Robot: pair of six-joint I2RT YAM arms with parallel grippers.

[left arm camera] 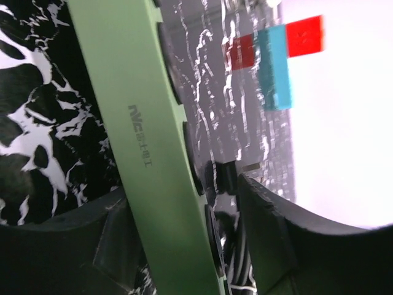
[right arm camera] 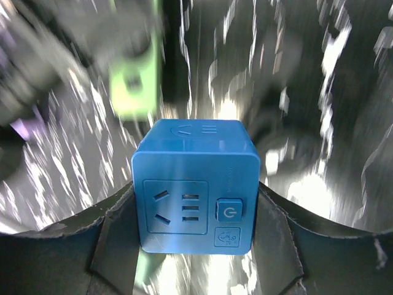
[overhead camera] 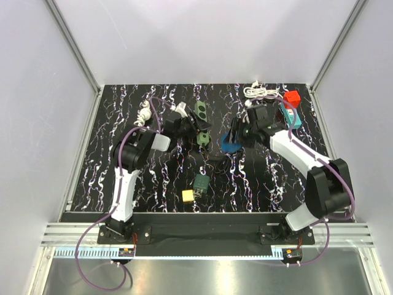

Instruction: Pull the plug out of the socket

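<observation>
Right gripper (right arm camera: 196, 243) clamped on the blue cube socket (right arm camera: 195, 178), its button at 3 o'clock of the pin holes. Left gripper (left arm camera: 184, 209) sits loose around the green strip (left arm camera: 138, 117).

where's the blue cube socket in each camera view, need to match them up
top external: the blue plastic cube socket sits just right of the table's middle, at the right arm's tip.
left wrist: not in it.
right wrist: dead centre, between the black fingers, its outlet face towards the camera.
shared landmark: the green plastic power strip, blurred in the right wrist view.
</observation>
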